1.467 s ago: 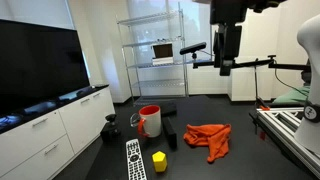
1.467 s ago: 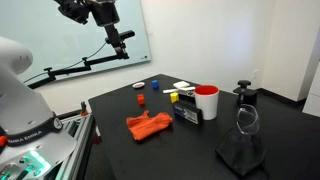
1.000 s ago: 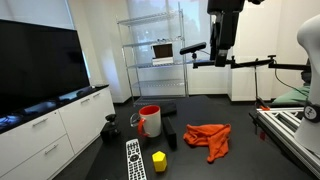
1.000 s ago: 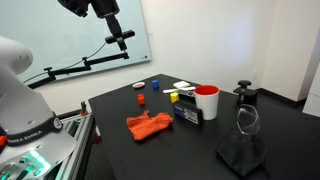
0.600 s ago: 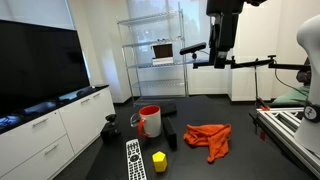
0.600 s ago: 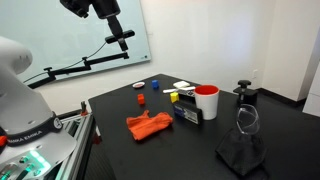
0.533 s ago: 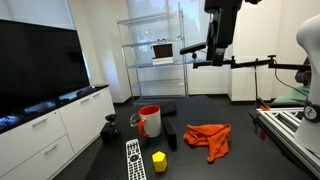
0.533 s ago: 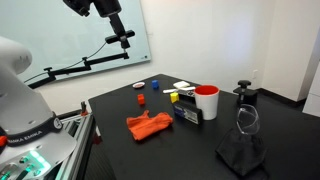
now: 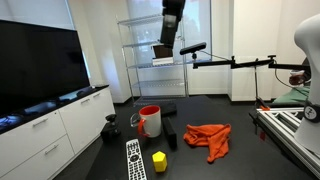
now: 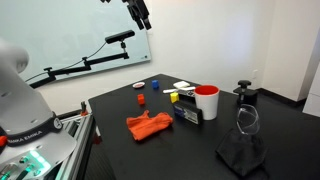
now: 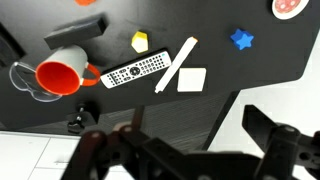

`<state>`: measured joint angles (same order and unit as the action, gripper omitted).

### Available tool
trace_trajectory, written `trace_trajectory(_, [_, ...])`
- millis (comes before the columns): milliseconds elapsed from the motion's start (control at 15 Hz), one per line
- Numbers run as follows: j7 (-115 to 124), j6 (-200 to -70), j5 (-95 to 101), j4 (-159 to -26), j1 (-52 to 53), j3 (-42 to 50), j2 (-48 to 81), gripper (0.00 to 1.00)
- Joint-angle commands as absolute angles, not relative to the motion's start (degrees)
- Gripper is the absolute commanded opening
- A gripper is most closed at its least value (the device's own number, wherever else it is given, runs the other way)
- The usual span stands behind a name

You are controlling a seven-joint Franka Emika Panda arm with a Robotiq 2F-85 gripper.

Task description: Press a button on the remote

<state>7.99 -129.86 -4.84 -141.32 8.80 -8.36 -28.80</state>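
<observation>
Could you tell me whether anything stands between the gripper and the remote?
Nothing visible does. The gripper hangs high up; the wrist view shows the remote uncovered below, with the yellow block and a white stick beside it, not over it.

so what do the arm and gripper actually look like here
The gripper is black and blocky, with a black wrist section above it. The arm is white with smooth, rounded links. In the wrist view the fingers look dark, chunky and blurred. No markings or cables on them are clear enough to tell.
</observation>
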Motion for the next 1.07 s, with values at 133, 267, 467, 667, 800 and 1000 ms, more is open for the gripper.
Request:
trace_trajectory(133, [8.17,-130.50,-5.28,-135.17,8.29,-8.43,-21.93,1.00])
trace_trajectory(267, [8.57,-130.59,-5.25,-133.10,7.98,-8.40,-19.74,1.00])
trace_trajectory(467, [7.75,-128.95,-4.43,-133.00,8.00,-8.48,-19.47,1.00])
trace_trajectory(667, [7.15,-127.64,-3.07,-131.08,7.78,-9.07,-14.62,1.00])
trace_trajectory(800, [6.48,-128.26,-1.19,-129.94,7.43,-8.85,-11.43,1.00])
trace_trajectory(1000, [3.12,-129.97,1.27,-128.41,7.28,-8.06,-6.80,1.00])
